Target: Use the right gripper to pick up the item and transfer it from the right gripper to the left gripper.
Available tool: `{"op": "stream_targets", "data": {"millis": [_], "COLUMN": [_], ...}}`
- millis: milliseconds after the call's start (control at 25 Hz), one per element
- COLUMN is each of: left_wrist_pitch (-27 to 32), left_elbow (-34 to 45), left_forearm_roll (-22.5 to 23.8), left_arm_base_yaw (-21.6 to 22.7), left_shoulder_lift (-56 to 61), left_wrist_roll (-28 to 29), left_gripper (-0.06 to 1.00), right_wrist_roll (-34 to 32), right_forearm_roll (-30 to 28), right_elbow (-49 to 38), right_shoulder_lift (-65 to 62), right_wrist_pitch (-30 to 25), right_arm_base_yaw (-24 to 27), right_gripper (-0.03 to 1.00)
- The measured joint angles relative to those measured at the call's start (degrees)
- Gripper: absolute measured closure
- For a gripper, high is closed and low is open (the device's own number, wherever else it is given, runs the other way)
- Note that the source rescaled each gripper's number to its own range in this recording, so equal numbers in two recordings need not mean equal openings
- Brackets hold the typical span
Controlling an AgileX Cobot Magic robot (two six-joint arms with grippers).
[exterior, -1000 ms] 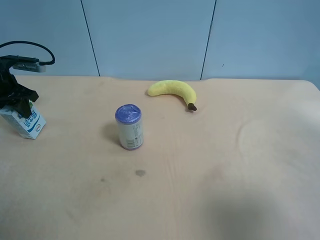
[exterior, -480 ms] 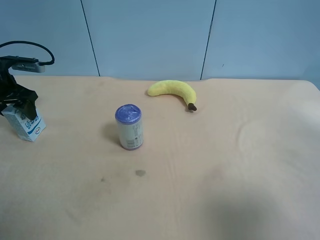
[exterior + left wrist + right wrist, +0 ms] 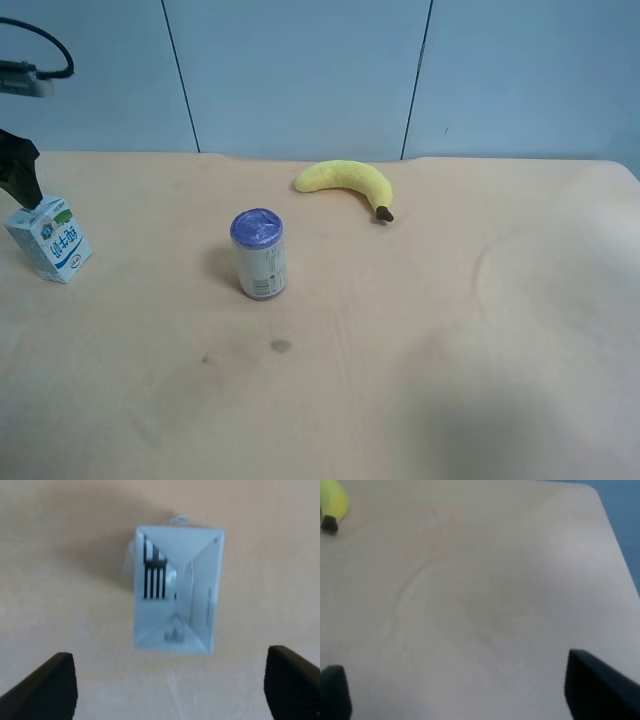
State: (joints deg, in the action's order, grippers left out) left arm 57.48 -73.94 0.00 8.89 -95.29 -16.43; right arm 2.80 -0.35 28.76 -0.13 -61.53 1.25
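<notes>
**Ann:** Up goes the left tool [image 3: 167,680] — a second ago its fingers were down around the milk carton [image 3: 50,240], and now it's lifted clear, with the carton left standing on the tabletop [image 3: 420,380]. In the left wrist view the two dark fingertips [image 3: 47,685] are spread wide, well apart on either side of the carton's folded top, gripping nothing.

**Bo:** And the right tool [image 3: 465,690]?

**Ann:** Spread wide as well, nothing between its tips; its camera shows only bare tabletop and the banana [image 3: 331,505] at the edge of view. It doesn't appear in the high view at all.

**Bo:** So where's the item?

**Ann:** The task doesn't name one. Taking the can [image 3: 259,254] as our landmark: it stands upright, the carton sits well apart from it toward the high view's left edge, and the banana [image 3: 345,183] lies behind it, near the far wall side.

**Bo:** How would the carton handle?

**Ann:** My guess: light, thin card walls that dent under a hard squeeze, and a smooth printed skin that could slip. I'd take it across the flat side panels about mid-height, leaving the top free for the receiving tool.

**Bo:** The others?

**Ann:** The can looks stiff and round, so it may roll in the grip; the banana looks soft, so pinch its thick middle gently.
</notes>
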Motion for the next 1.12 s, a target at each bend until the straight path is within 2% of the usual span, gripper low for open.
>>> {"op": "stream_targets", "data": {"millis": [160,480,640,920,1120], "left_wrist_pitch": [3.88,7.20,5.40,2.83,3.36], "left_elbow": [0.00,1.45,9.17,27.82,33.89], "left_forearm_roll": [0.00,0.00,0.00,0.00,-2.60], "left_arm_base_yaw": [0.00,0.00,0.00,0.00,0.00], "left_shoulder_lift": [7.10,21.42,31.29,53.66,73.31], "left_wrist_roll": [0.13,2.26,3.50,7.61,7.81], "left_gripper": [-0.05,-0.05,-0.05,-0.05,-0.05], "right_wrist_roll": [0.00,0.00,0.00,0.00,0.00], "right_forearm_roll": [0.00,0.00,0.00,0.00,0.00], "right_elbow": [0.00,0.00,0.00,0.00,0.00], "right_shoulder_lift": [0.00,0.00,0.00,0.00,0.00], "right_wrist_pitch": [0.00,0.00,0.00,0.00,0.00], "right_arm_base_yaw": [0.00,0.00,0.00,0.00,0.00], "right_gripper": [0.26,0.27,0.28,0.28,0.28]}}
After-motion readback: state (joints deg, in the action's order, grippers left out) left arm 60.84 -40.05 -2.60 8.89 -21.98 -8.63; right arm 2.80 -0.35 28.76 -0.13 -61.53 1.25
